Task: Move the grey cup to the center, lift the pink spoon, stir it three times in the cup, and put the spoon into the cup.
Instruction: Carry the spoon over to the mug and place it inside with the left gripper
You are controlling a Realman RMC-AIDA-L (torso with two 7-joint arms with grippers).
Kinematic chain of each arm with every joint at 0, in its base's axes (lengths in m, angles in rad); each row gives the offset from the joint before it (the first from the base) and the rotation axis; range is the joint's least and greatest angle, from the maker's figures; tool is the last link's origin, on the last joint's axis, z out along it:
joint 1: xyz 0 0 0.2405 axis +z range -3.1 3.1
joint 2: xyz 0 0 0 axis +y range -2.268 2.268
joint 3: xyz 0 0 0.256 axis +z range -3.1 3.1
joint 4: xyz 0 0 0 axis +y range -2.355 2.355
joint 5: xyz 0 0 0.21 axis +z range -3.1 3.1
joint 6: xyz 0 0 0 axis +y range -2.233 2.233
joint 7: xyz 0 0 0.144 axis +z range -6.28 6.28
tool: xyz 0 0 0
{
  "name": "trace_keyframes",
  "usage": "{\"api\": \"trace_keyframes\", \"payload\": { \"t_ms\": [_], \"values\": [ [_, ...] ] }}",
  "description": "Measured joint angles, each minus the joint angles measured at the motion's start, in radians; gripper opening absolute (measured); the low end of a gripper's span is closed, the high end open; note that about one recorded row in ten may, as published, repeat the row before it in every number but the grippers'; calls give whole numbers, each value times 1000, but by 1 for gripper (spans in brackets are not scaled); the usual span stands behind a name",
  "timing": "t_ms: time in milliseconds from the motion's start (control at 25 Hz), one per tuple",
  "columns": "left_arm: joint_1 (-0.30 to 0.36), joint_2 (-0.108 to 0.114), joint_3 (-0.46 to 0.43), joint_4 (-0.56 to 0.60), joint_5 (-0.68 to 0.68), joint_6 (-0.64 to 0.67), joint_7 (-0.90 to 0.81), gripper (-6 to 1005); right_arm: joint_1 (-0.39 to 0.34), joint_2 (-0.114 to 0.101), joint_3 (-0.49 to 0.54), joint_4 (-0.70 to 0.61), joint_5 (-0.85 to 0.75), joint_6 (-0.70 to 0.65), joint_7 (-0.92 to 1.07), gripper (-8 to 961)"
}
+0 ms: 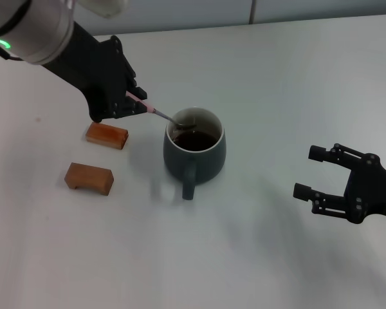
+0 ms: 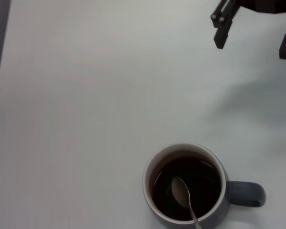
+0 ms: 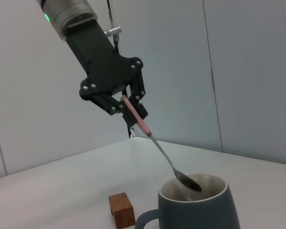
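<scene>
The grey cup (image 1: 194, 152) stands mid-table with dark brown liquid, its handle toward the front; it also shows in the left wrist view (image 2: 187, 188) and the right wrist view (image 3: 200, 206). My left gripper (image 1: 139, 100) is shut on the pink spoon (image 1: 156, 111), holding it by the pink handle and tilted down toward the cup. The spoon's silver bowl (image 3: 187, 181) hangs over the cup's mouth at rim height; in the left wrist view the bowl (image 2: 180, 191) shows over the liquid. My right gripper (image 1: 309, 172) is open and empty, to the right of the cup.
Two orange-brown blocks lie left of the cup: one (image 1: 107, 134) just under my left gripper, the other (image 1: 89, 178) nearer the front. The table's far edge (image 1: 257, 21) meets a grey wall.
</scene>
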Motion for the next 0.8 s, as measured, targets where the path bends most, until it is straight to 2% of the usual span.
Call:
{"api": "trace_keyframes", "payload": {
  "t_ms": [200, 480, 800],
  "values": [
    [-16, -2, 58, -17, 44, -29, -2, 127, 1, 1, 0, 3, 0, 0, 0, 838],
    [-74, -2, 152, -140, 98, -91, -5, 127, 4, 2, 0, 6, 0, 0, 0, 838],
    [-104, -3, 234, -197, 116, -160, -14, 127, 5, 2, 0, 11, 0, 0, 0, 838]
  ]
}}
